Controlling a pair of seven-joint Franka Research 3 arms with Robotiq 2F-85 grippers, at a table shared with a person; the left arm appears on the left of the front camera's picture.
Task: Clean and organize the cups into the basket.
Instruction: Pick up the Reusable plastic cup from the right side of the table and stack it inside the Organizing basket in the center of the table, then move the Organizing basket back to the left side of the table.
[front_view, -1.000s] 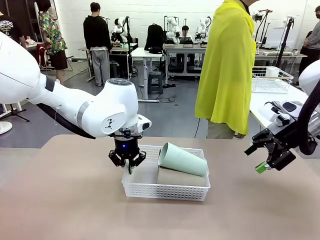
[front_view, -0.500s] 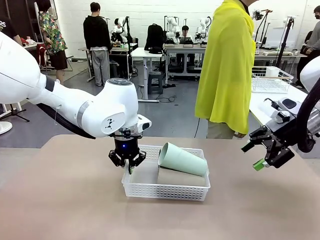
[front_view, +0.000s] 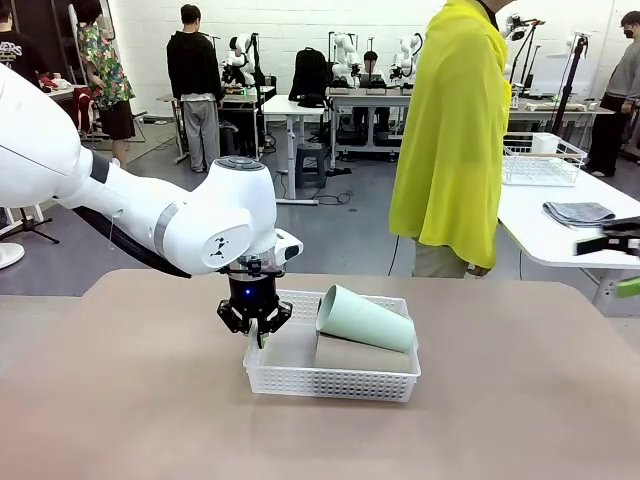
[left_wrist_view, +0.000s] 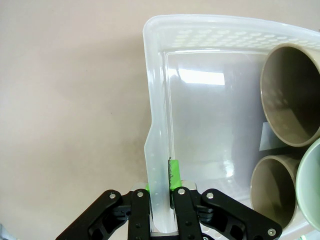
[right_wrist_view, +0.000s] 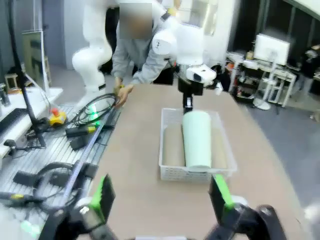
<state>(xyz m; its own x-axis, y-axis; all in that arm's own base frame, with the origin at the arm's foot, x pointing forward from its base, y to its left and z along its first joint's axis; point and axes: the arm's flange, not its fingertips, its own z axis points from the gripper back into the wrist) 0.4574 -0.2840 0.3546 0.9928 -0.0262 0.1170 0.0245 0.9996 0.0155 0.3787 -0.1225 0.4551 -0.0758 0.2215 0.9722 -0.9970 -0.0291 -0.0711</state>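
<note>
- Front view: the basket (front_view: 332, 372) sits mid-table, with bare tabletop (front_view: 130, 400) open on every side of it.
- The mint cup (front_view: 365, 319) lies tilted across a taupe cup (front_view: 355, 355) inside the basket; my left wrist view shows two taupe cups' open mouths (left_wrist_view: 292, 95) at the basket's far side.
- My left arm reaches in from the left, wrist pointing straight down.
- My left gripper (front_view: 256, 328) pinches the basket's left end wall, one green pad (left_wrist_view: 174, 173) inside it.
- My right gripper (right_wrist_view: 162, 196) hangs well apart from the basket, jaws spread wide, holding nothing.
</note>
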